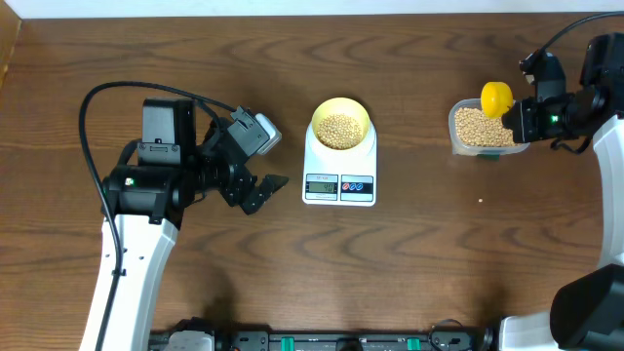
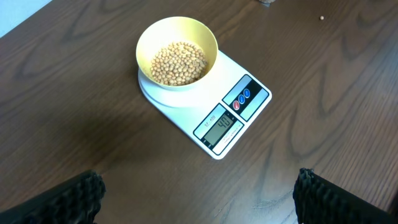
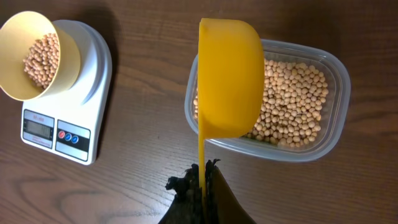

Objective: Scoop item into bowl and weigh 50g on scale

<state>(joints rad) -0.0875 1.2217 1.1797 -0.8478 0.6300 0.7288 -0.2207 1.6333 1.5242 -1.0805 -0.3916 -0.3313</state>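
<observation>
Beans point(image 1: 338, 130) are sitting in the bowl point(image 1: 363, 113) on the scale point(image 1: 369, 162), mid-table point(image 1: 439, 268) overhead, the left pincer point(image 1: 259, 191) hanging nearer. Left wrist camera is showing that pincer spread wide. Right wrist camera is showing the right pincer point(image 3: 198, 190) pinching the scoop point(image 3: 230, 78) handle over the tub point(image 3: 339, 93), bowl lying leftward.
</observation>
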